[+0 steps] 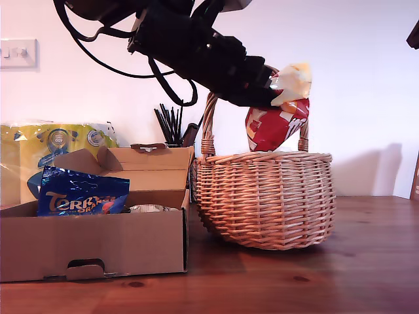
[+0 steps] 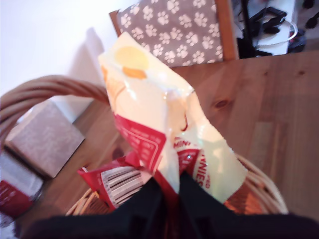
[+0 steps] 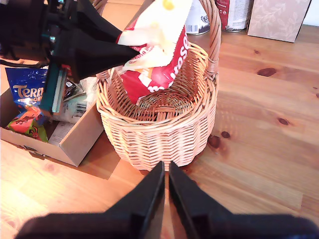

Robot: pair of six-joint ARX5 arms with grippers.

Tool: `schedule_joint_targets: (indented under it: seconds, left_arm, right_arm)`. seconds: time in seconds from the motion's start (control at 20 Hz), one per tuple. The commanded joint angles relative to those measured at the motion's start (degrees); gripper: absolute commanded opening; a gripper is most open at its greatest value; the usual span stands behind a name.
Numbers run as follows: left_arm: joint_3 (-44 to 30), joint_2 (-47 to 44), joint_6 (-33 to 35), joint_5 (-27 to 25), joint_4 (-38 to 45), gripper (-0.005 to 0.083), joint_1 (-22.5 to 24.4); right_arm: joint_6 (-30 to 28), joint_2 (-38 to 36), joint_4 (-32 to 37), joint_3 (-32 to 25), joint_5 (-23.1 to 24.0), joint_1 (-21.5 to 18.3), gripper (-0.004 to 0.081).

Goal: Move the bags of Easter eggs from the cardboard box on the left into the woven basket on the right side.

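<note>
One bag in transit: my first gripper has its fingers clamped on the red-and-cream bag, hanging over the basket, not released. My second gripper is closed, empty. Blue bag and others remain in the box.

Colour rundown, mostly browns with a few loud bits

Tan basket, red-and-cream bag, dark blue bag with orange lettering, plain brown box, yellow-and-blue pack, black sticks, grey paw-print cushion.
</note>
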Motion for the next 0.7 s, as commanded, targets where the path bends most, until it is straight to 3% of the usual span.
schedule_joint_targets:
  seconds: [0.0,0.25,0.5,0.65]
  left_arm:
    - [-0.11,1.31,0.28,-0.07,-0.39,-0.0019,-0.04]
    - [-0.11,1.31,1.79,-0.22,-4.09,-0.0005,-0.04]
    - [-0.11,1.31,2.25,-1.31,-3.45,0.0224,-0.07]
    - [-0.09,1.31,2.25,-1.29,-2.95,0.0242,-0.11]
  right_arm:
    - [-0.04,-0.02,0.2,-0.37,-0.39,-0.26,-0.0012]
    - [-0.04,-0.02,0.17,-0.37,-0.39,-0.26,-0.0012]
    - [-0.04,-0.02,-0.24,-0.37,-0.46,-0.26,-0.0012]
    - [-0.04,-0.02,-0.35,-0.37,-0.46,-0.26,-0.0012]
